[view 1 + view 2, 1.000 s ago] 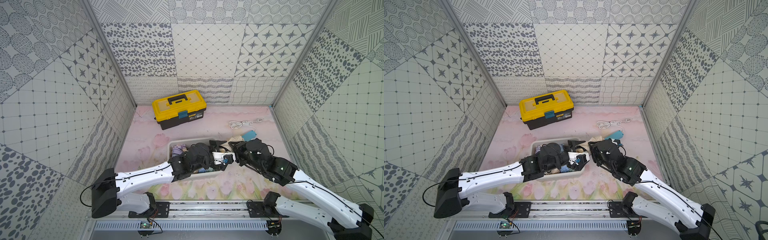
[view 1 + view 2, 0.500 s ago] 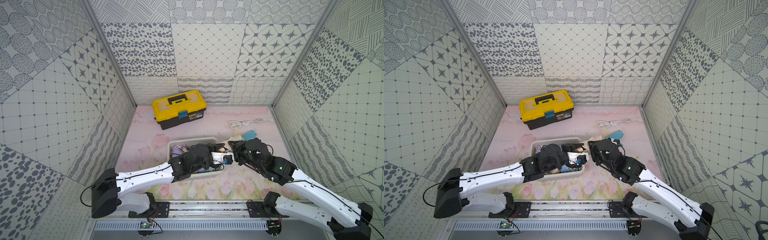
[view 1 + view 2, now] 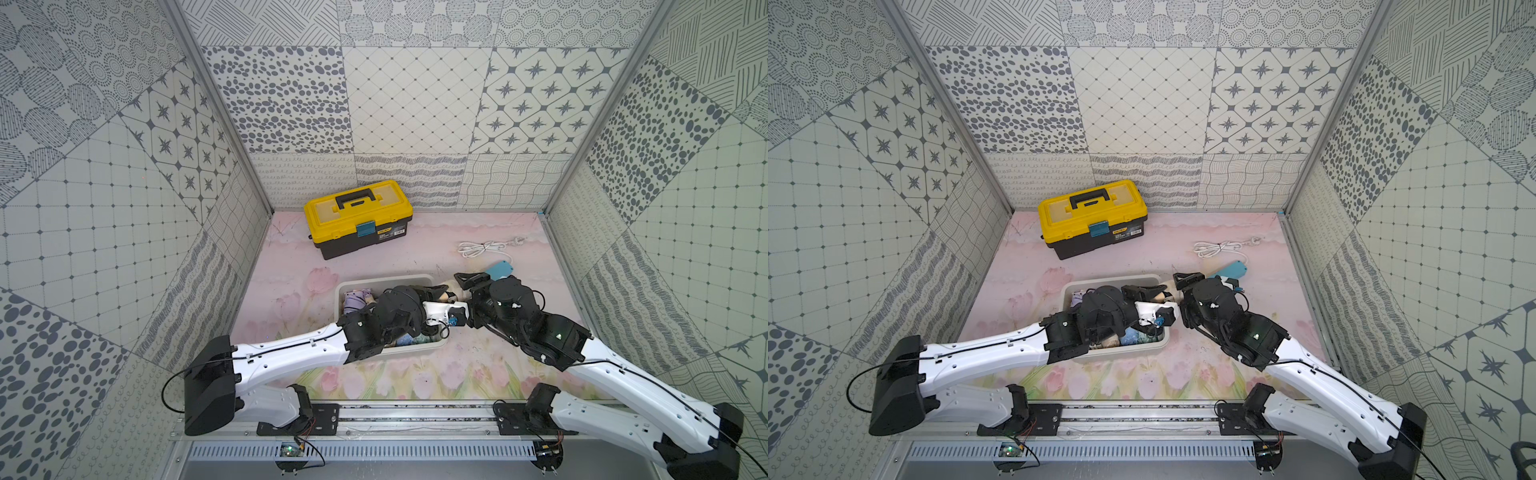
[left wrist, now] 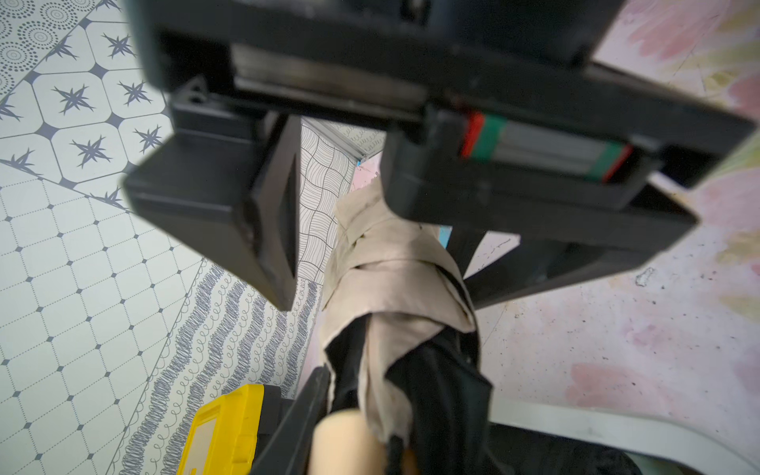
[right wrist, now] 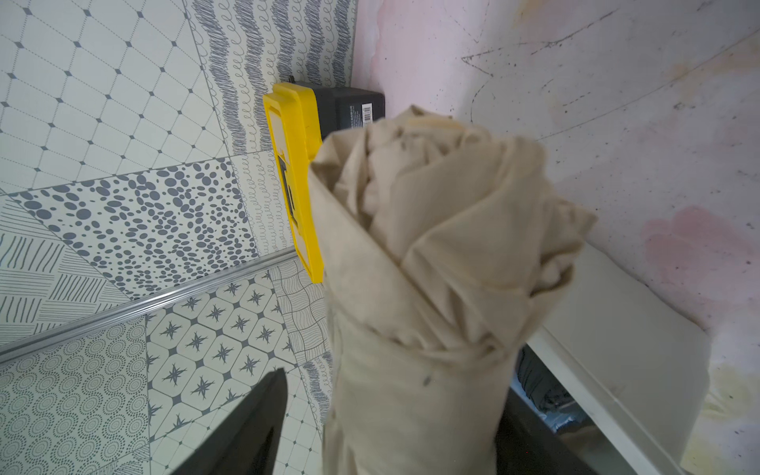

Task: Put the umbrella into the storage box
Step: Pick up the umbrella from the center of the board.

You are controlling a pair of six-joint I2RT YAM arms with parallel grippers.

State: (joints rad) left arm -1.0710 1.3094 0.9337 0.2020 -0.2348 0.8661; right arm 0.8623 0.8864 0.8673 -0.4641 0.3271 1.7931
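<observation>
The umbrella (image 3: 448,290) (image 3: 1161,294) is folded: beige cloth, black inner folds, a pale wooden handle. It hangs level over the right end of the white storage box (image 3: 386,277) (image 3: 1100,279). My left gripper (image 3: 436,293) (image 4: 386,399) is shut on its handle end, among the black folds (image 4: 444,395). My right gripper (image 3: 464,293) (image 5: 395,395) stands open around the beige tip end (image 5: 432,246). In the right wrist view one of its fingers (image 5: 251,427) is clear of the cloth.
A yellow-and-black toolbox (image 3: 357,220) (image 3: 1092,216) stands at the back left. A coiled white cable (image 3: 482,248) and a teal object (image 3: 498,269) lie right of the box. Cloths (image 3: 355,299) and other items fill the box. Patterned walls close in on three sides.
My left gripper has closed on the umbrella's handle end. My right gripper, shut on the tip end before, has opened. Both arms stay over the box's right end.
</observation>
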